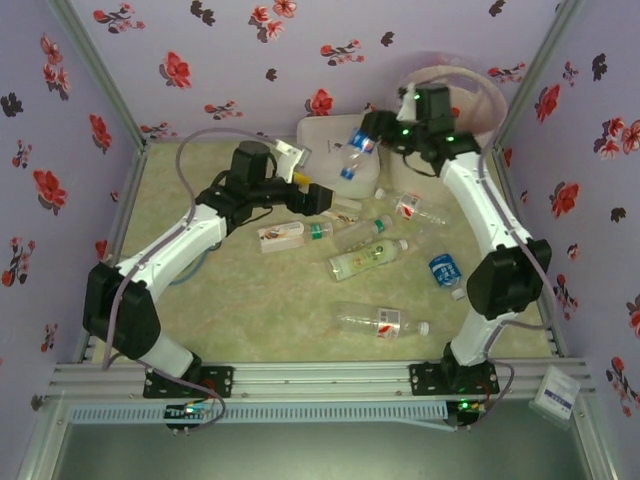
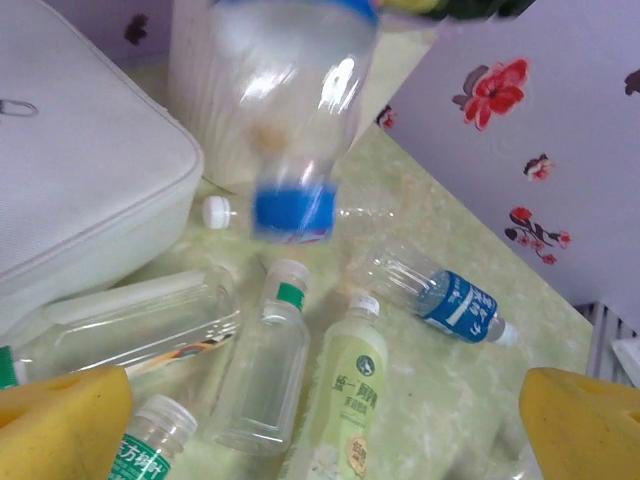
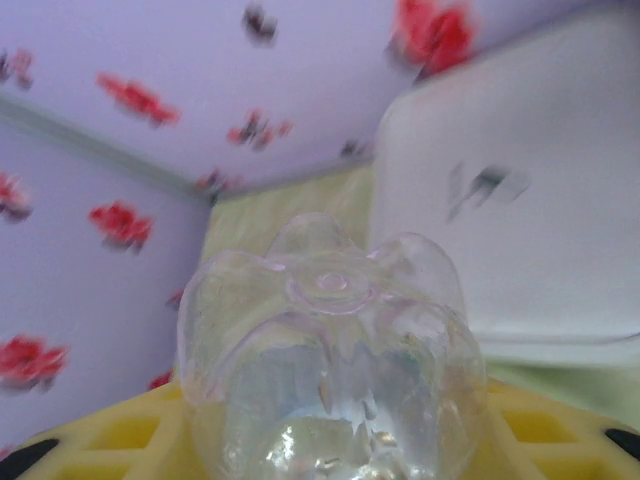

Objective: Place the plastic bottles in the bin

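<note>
My right gripper (image 1: 373, 131) is shut on a clear plastic bottle (image 1: 356, 152) with a blue label, holding it in the air over the white box, left of the bin (image 1: 452, 78). In the right wrist view the bottle's base (image 3: 330, 340) sits between my yellow fingers (image 3: 90, 440). The same bottle (image 2: 290, 130) hangs in the left wrist view, in front of the bin's ribbed wall (image 2: 195, 100). My left gripper (image 1: 303, 172) stands open just left of it, with nothing between its yellow pads (image 2: 60, 420). Several bottles lie on the mat, among them a pale green one (image 1: 368, 258) and a blue-labelled one (image 1: 445, 272).
A flat white lidded box (image 1: 322, 140) lies at the back next to the bin, also in the left wrist view (image 2: 80, 180). Flowered purple walls close in the mat on three sides. A red-labelled bottle (image 1: 380, 320) lies nearest the front edge.
</note>
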You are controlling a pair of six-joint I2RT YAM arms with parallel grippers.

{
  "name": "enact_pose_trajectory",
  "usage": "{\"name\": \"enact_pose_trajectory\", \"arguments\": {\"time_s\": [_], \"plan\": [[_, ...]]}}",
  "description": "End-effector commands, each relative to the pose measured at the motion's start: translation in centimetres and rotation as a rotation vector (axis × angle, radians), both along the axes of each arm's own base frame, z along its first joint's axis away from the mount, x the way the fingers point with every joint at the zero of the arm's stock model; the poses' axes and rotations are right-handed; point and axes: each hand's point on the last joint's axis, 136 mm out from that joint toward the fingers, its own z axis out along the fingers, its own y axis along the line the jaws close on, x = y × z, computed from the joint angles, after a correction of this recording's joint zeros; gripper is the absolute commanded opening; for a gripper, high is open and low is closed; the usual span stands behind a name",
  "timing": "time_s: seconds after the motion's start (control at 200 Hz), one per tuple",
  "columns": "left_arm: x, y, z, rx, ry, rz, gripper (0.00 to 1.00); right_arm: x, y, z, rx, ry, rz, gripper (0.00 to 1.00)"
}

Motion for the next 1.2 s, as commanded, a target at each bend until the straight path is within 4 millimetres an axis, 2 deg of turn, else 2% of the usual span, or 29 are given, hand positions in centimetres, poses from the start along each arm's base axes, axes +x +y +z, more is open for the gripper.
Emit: {"name": "enact_pose_trajectory", "arguments": {"time_s": [0.0, 0.105, 0.175, 0.265, 0.335, 0.505, 0.75, 0.875, 0.945, 1.055, 1.195], "plan": [[0.7, 1.5, 0.4, 0.001, -0.012, 0.074, 1.00, 0.2, -6.9, 7.7, -0.189, -0.246, -0.217, 0.43], [1.3, 2.2, -0.8, 0.020, 0.015, 0.126, 1.00, 1.3, -11.6, 10.1, -0.297, -0.343, -0.371, 0.38], [1.7, 2.6, -1.1, 0.035, 0.023, 0.152, 1.00, 1.9, -13.9, 11.3, -0.348, -0.393, -0.451, 0.37], [2.0, 3.1, -1.4, 0.050, 0.030, 0.177, 1.00, 2.8, -15.7, 12.1, -0.432, -0.444, -0.520, 0.33], [2.2, 3.2, -1.7, 0.061, 0.037, 0.184, 1.00, 3.8, -16.5, 11.7, -0.500, -0.449, -0.539, 0.31], [2.6, 3.4, -3.1, 0.124, 0.068, 0.189, 1.00, 6.6, -16.2, 8.4, -0.585, -0.385, -0.492, 0.29], [2.8, 4.1, -6.4, 0.256, 0.146, 0.192, 0.99, 9.6, -15.5, 0.4, -0.647, -0.185, -0.393, 0.30], [3.0, 3.9, -6.6, 0.276, 0.150, 0.181, 0.99, 10.2, -15.4, -2.4, -0.653, -0.114, -0.371, 0.33], [3.2, 3.9, -6.6, 0.274, 0.145, 0.181, 0.99, 10.6, -15.6, -3.5, -0.641, -0.084, -0.372, 0.40], [3.4, 3.8, -7.0, 0.278, 0.155, 0.185, 0.99, 11.2, -15.6, -4.9, -0.633, -0.046, -0.372, 0.60], [3.4, 3.8, -7.3, 0.284, 0.165, 0.185, 1.00, 11.3, -15.8, -4.9, -0.628, -0.034, -0.382, 0.76]]}}
